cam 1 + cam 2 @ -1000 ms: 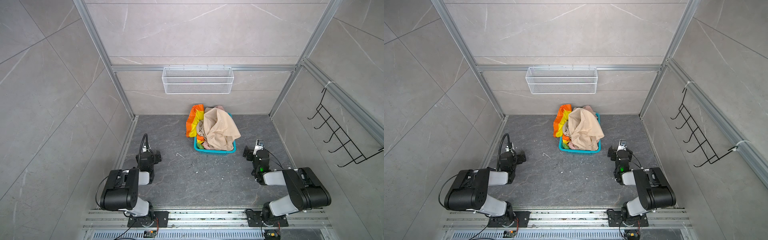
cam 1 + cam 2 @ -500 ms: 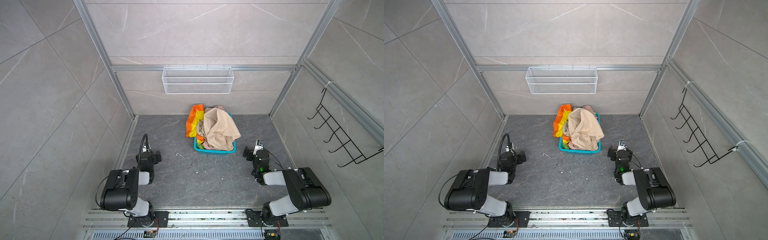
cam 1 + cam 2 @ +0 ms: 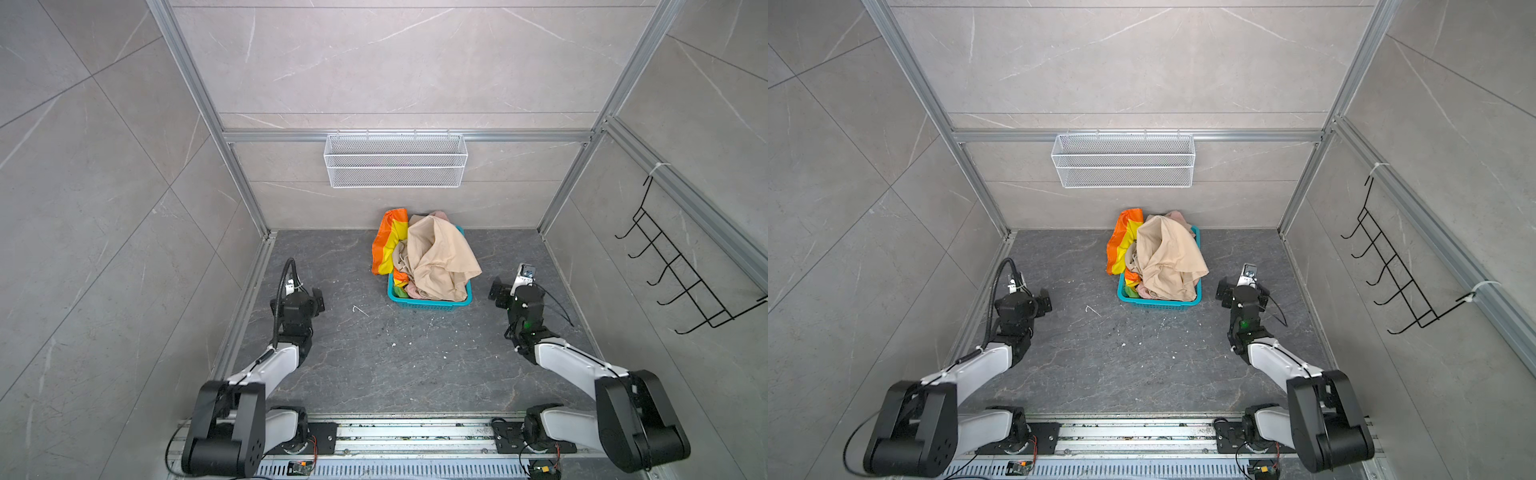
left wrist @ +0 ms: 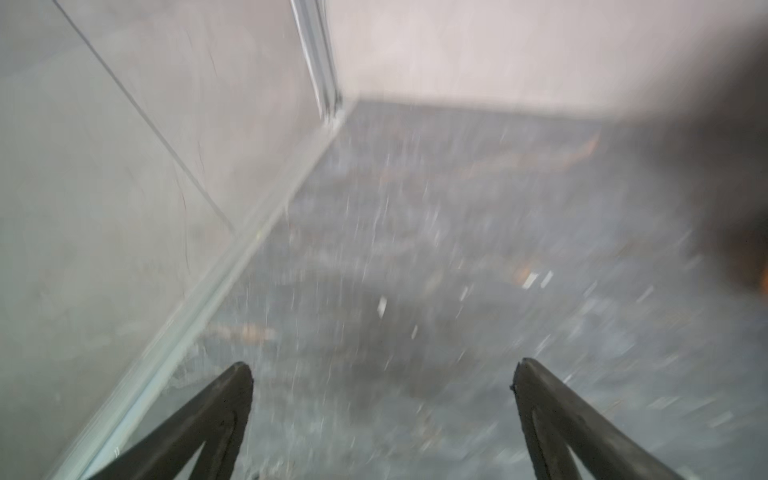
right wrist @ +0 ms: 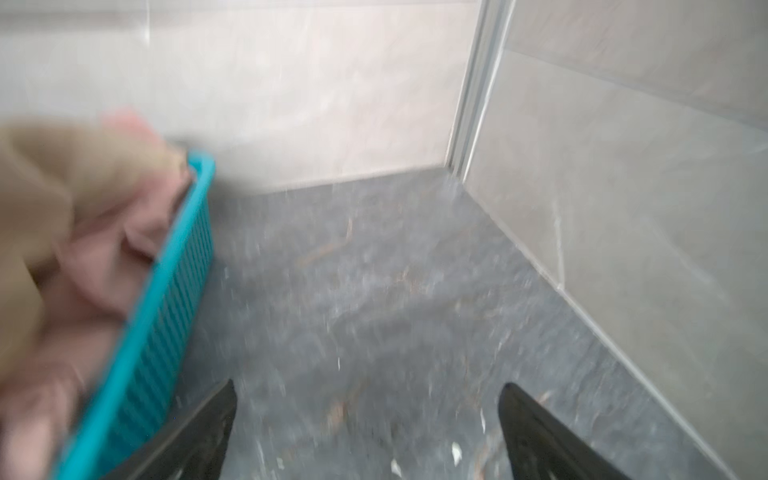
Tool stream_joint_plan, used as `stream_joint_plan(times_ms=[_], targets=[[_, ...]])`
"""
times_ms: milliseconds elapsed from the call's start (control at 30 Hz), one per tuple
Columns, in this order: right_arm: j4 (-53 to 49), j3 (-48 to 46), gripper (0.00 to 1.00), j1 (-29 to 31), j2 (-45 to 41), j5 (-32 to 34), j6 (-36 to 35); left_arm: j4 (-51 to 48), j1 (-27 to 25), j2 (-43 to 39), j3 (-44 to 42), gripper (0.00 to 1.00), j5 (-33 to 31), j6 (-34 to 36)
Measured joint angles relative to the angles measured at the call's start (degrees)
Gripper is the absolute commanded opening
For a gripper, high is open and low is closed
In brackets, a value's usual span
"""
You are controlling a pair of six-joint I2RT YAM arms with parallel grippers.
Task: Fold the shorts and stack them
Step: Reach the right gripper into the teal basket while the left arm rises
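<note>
The left gripper [image 4: 382, 365] stands wide open with nothing between its jaws. Its two black, tapered fingers [image 4: 224, 407] have a matte, rubbery look and hang over bare floor close to the aluminium rail at the left wall. The wrist view is blurred.

The right gripper [image 5: 368, 385] is likewise spread wide and empty. Its dark wedge-shaped fingers [image 5: 536, 432] sit just beside the teal basket [image 5: 166, 332], whose ribbed, slotted plastic wall runs alongside one finger.

In both top views the two arms sit low on either side of the basket [image 3: 428, 305] [image 3: 1158, 305], which is a small rectangle near the back wall. All three shorts are heaped in it, unfolded.

- **Beige shorts** [image 3: 440, 257] [image 3: 1167, 257]: they lie crumpled on top in soft, loose folds and spill over the right rim.
- **Rainbow-striped shorts** [image 3: 388, 241] [image 3: 1121, 241]: they drape over the left rim in orange, yellow and green bands and reach the floor.
- **Dusty pink shorts** [image 3: 438, 215] [image 5: 108, 257]: they lie beneath the beige pair and show at the back and along the side wall.

The floor [image 3: 374, 365] is a dark grey slab with a veined stone pattern, dotted with small white flecks. A white wire-mesh shelf [image 3: 395, 160] hangs on the pale tiled back wall, and a black wire hook rack [image 3: 681, 282] hangs on the right wall.
</note>
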Motion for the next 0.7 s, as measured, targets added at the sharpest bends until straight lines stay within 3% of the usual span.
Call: stream_joint_plan(times_ms=[133,267,433,600,700], targets=[[-17.4,14.1,0.99,0.0,-0.7,1.0,7.5,-10.4,-0.1,-7.7,5.6,1.00,-2.1,-15.2],[-28.1,17.3,0.99,2.3,-4.6,-2.1,10.4,-19.0,0.2,-11.7,5.7,1.00,4.2,-24.6],[-41.2,26.4,0.99,17.7,-1.8,-0.6,14.3,-26.8,0.0,-12.6,6.3,1.00,18.3,-31.3],[-46.3,41.7,0.99,34.4,12.2,4.6,16.7,-29.7,-0.2,-13.4,6.6,1.00,29.3,-38.4],[-49.4,51.7,0.99,40.3,22.9,6.3,17.9,-29.3,-0.2,-13.9,6.3,1.00,35.0,-42.9]])
